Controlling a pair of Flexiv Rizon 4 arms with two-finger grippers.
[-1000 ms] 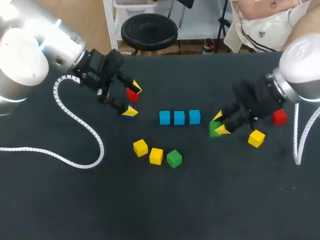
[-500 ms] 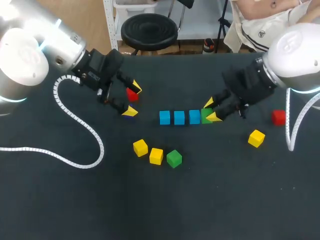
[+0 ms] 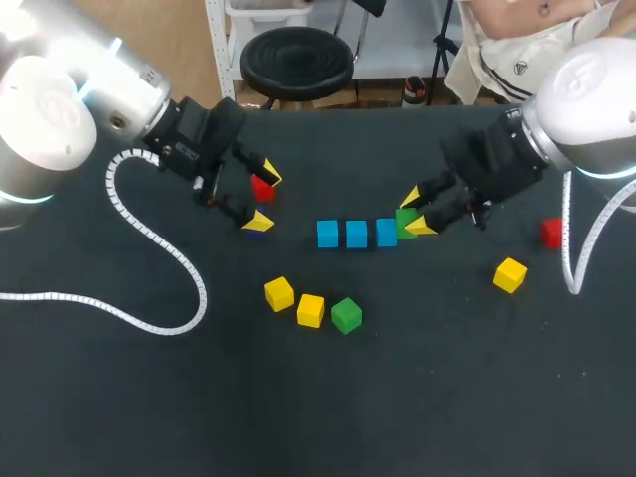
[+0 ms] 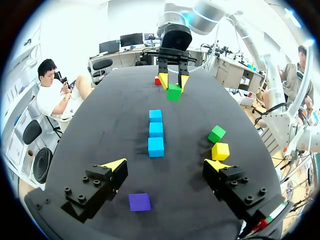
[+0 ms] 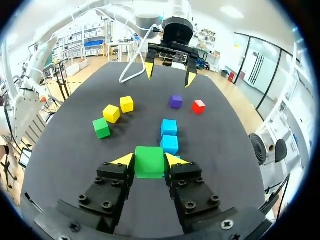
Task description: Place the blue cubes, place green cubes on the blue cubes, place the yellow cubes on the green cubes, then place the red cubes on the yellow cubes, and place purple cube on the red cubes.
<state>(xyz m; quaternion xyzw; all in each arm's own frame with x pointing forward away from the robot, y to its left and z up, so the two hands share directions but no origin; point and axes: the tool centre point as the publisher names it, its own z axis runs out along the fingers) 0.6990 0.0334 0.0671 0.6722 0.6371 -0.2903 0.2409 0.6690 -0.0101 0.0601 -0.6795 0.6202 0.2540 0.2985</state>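
Three blue cubes (image 3: 356,235) lie in a row at mid-table. My right gripper (image 3: 415,213) is shut on a green cube (image 3: 406,221), held at the right end of that row. In the right wrist view this green cube (image 5: 149,161) sits between the yellow tips and covers most of the nearest blue cube, with two blue cubes (image 5: 169,135) ahead. My left gripper (image 3: 262,200) stands open at the left, with a red cube (image 3: 262,187) by its far finger. In the left wrist view a purple cube (image 4: 139,202) lies under the open left gripper (image 4: 166,165).
Two yellow cubes (image 3: 279,294) (image 3: 310,310) and a second green cube (image 3: 346,315) lie in front of the row. A yellow cube (image 3: 510,274) and a red cube (image 3: 554,233) lie at the right. A white coiled cable (image 3: 159,248) runs across the left side.
My right gripper carried the green cube up off the table and leftward, from right of the row to the rightmost blue cube. The left arm stayed still.
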